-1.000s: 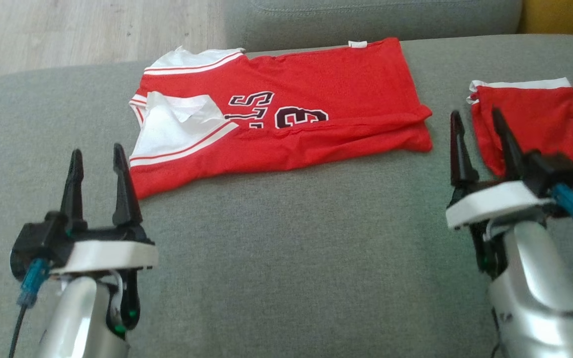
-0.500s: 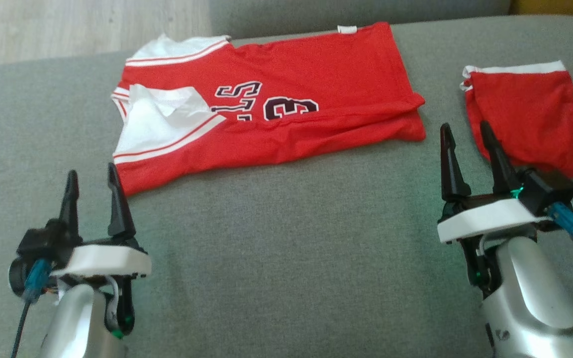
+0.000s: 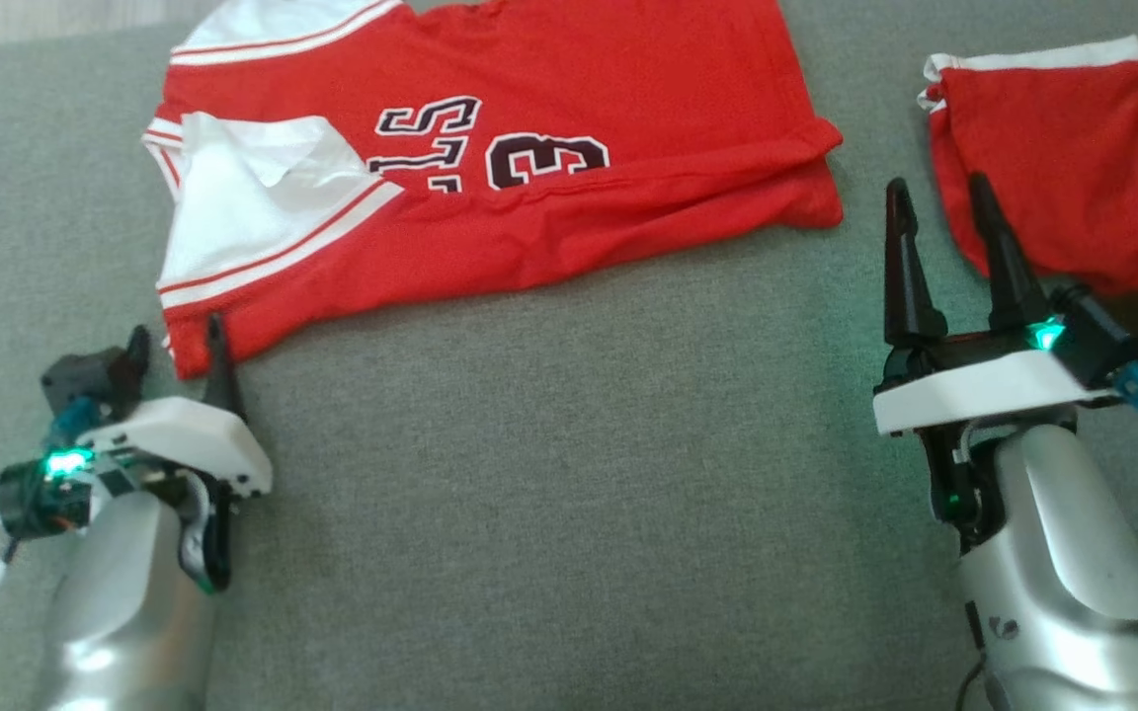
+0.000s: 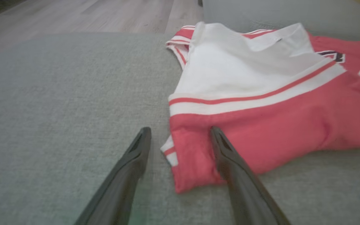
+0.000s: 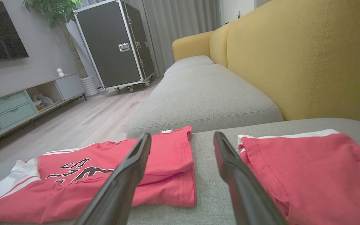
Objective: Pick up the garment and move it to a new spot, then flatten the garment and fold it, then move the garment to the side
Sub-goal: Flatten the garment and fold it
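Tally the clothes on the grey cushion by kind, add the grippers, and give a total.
Jerseys: 1, the red jersey
Other clothes: 1, the smaller red garment
Grippers: 2, the left gripper and the right gripper, both open
Total: 4

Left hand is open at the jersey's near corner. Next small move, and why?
Probably ease the left hand down and close it on the jersey: its open fingers straddle the near corner, one over the red fabric, one over the grey cushion.
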You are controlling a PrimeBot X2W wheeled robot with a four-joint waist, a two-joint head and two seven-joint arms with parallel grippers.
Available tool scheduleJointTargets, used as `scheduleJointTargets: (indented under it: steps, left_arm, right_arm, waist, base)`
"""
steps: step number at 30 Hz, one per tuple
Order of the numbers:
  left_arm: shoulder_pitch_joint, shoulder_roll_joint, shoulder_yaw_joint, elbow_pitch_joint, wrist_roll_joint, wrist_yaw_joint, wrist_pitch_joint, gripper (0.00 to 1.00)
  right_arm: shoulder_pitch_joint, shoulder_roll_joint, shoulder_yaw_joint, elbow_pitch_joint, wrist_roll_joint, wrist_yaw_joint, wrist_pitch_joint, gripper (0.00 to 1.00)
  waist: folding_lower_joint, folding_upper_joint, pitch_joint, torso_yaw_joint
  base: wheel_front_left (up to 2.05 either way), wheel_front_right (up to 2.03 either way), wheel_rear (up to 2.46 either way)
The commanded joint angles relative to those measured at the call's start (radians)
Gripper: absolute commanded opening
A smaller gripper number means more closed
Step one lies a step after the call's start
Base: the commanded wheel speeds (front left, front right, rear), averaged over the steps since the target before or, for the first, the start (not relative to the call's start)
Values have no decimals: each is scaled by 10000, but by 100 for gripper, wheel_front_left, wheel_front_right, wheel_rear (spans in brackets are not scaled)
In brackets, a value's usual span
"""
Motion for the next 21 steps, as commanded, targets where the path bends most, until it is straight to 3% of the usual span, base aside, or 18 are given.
scheduleJointTargets:
  steps: [1, 7, 8, 9, 16, 21]
  left_arm:
    - [-544, 442, 326, 51, -9, 89, 182, 100]
    - [-815, 437, 48, 929, -99, -232, 1125, 100]
    - [-814, 416, 8, 1027, -139, -321, 1280, 23]
    - [-809, 393, -30, 1069, -176, -416, 1368, 0]
    - [-964, 385, -17, 427, -212, -515, 239, 0]
    - [-1163, 361, -164, -447, -58, -685, -1175, 0]
  right_arm:
    - [-256, 79, 177, -374, 291, -9, -62, 100]
    - [-345, 79, 187, -396, 542, -9, -62, 100]
    - [-352, 79, 186, -383, 556, -9, -62, 100]
    - [-362, 79, 205, -355, 557, -9, -62, 100]
    - [-991, 79, 180, 1338, -29, -9, 207, 100]
    - [-2169, 79, -69, 3240, -584, -9, 1478, 100]
  waist:
    - [-2, 0, 143, -75]
    - [-2, 0, 130, -80]
    - [-2, 0, 95, -65]
    - [-2, 0, 60, -43]
    - [-2, 0, -135, 200]
    - [-2, 0, -204, 504]
  base:
    - [0, 0, 0]
    - [0, 0, 0]
    - [0, 0, 0]
    - [0, 0, 0]
    - [0, 0, 0]
    - [0, 0, 0]
